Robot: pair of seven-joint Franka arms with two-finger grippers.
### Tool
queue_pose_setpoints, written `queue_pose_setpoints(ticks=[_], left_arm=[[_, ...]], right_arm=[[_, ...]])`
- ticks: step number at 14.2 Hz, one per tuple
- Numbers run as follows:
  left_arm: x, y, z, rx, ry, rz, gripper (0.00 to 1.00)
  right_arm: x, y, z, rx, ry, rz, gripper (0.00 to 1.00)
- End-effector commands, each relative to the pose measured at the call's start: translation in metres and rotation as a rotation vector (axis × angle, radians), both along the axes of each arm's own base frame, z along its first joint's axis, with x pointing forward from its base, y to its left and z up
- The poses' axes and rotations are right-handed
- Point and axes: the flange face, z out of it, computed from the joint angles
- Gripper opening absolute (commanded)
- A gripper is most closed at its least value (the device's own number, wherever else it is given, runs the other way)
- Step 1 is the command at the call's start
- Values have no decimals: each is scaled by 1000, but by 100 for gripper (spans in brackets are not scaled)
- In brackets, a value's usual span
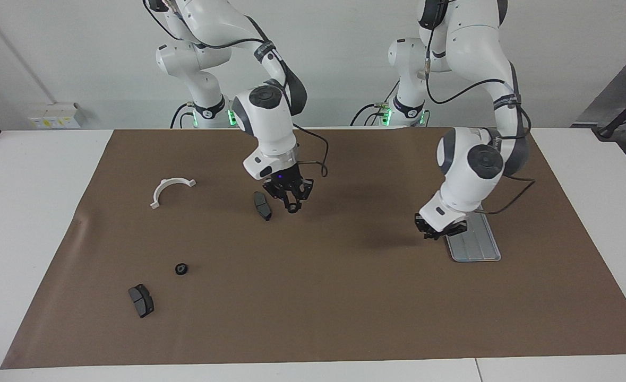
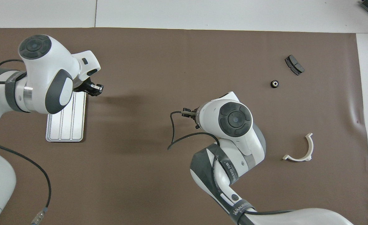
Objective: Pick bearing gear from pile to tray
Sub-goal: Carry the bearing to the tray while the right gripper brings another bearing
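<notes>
My right gripper (image 1: 292,204) hangs over the middle of the mat, shut on a small black bearing gear (image 1: 292,209). In the overhead view the right gripper (image 2: 185,113) peeks out from under its wrist and the held gear is hidden. A second bearing gear (image 1: 181,269) (image 2: 275,83) lies on the mat toward the right arm's end. The silver grooved tray (image 1: 480,245) (image 2: 65,128) sits toward the left arm's end. My left gripper (image 1: 440,232) (image 2: 94,89) is shut and holds something small, low over the tray's edge that faces the table's middle.
The pile is scattered on the brown mat. One dark brake pad (image 1: 262,206) lies just beside the right gripper, another brake pad (image 1: 141,300) (image 2: 294,64) past the loose gear. A white half-ring bracket (image 1: 170,188) (image 2: 301,150) lies nearer the robots.
</notes>
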Motion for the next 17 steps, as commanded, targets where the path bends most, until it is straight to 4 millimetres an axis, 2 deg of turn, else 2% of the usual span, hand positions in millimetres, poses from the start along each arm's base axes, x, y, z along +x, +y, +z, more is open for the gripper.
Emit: queue_pose_setpoints(ticks=[1, 3, 5, 6, 7, 8, 9, 11, 14, 15, 17], left_arm=[[-8, 58, -2, -9, 14, -80, 0], [-17, 88, -13, -11, 7, -98, 0], [-31, 103, -28, -11, -6, -92, 0], [-38, 107, -35, -11, -11, -97, 0], [-41, 107, -38, -11, -14, -96, 0], [-41, 106, -38, -11, -11, -96, 0], [-42, 106, -38, -11, -11, -93, 0], [-43, 107, -40, -11, -10, -92, 0], [-44, 106, -42, -11, -10, -87, 1], [-44, 106, -42, -11, -8, -87, 11], [-45, 105, -42, -11, -5, -89, 22]], right_arm=[[-11, 34, -13, 54, -3, -61, 0], [-23, 60, -40, 64, 4, -76, 0], [-33, 81, -65, 49, 1, -68, 2], [-31, 83, -63, 44, -13, -72, 8], [-30, 83, -63, 37, -18, -68, 41], [-28, 82, -63, 38, -20, -71, 93], [-28, 82, -62, 36, -21, -70, 100], [-21, 72, -55, 27, -29, -80, 100], [9, 14, -8, -58, -62, -73, 100], [19, -9, 1, -93, -70, -39, 100], [38, -48, 9, -135, -74, 25, 100]])
